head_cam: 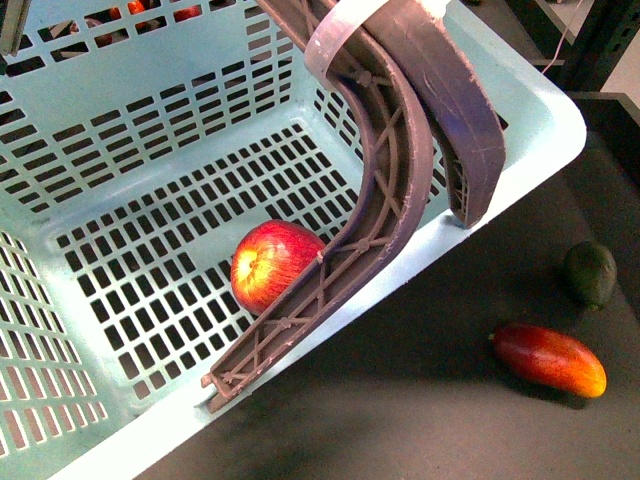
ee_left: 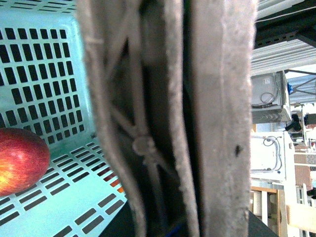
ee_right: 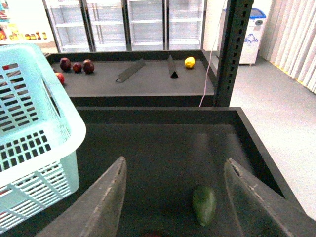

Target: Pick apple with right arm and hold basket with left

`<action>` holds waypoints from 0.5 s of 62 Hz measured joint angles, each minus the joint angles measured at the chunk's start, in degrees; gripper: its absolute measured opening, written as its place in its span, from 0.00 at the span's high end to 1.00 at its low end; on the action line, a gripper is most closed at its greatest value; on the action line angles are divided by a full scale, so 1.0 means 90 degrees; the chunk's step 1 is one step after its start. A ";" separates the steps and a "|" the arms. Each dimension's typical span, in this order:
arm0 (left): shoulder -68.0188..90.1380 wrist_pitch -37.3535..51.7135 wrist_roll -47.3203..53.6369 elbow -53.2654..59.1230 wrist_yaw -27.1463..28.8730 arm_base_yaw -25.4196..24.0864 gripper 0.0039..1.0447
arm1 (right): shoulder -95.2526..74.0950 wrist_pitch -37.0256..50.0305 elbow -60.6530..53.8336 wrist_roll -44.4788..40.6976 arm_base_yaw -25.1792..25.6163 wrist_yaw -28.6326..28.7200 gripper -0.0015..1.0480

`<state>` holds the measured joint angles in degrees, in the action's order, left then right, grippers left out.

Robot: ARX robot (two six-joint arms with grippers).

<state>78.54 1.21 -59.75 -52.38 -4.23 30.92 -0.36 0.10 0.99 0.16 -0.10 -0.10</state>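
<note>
Hold basket [head_cam: 560, 130] steady by handles [head_cam: 400, 170]; left gripper unseen, grip untellable. Keep right gripper [ee_right: 175, 162], parted and empty, outside basket, apple [head_cam: 270, 265] inside.

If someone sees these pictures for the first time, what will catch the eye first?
The red apple, lying inside the pale blue basket beside its ribbed handle. Outside it, on the dark surface, lie a red-yellow mango and a green avocado.

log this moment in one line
round red apple: on floor of pale blue-green slotted plastic basket | right gripper: open, empty, near dark green avocado
</note>
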 joint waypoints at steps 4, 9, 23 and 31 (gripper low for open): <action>0.0000 0.0000 0.0002 0.0000 0.0000 0.0000 0.85 | 0.0000 0.0000 0.0000 0.0000 0.0000 0.0000 0.17; 0.0000 0.0000 0.0002 0.0000 -0.0002 0.0000 0.85 | 0.0000 0.0000 0.0000 0.0002 0.0000 0.0000 0.07; 0.0000 0.0000 0.0000 0.0000 0.0000 0.0000 0.85 | 0.0000 0.0000 0.0000 0.0000 0.0000 0.0000 0.08; 0.0000 0.0000 0.0000 0.0000 -0.0002 0.0000 0.85 | 0.0000 0.0000 0.0000 0.0000 0.0000 0.0000 0.08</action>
<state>78.54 1.21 -59.75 -52.38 -4.25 30.92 -0.36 0.10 0.99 0.16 -0.10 -0.10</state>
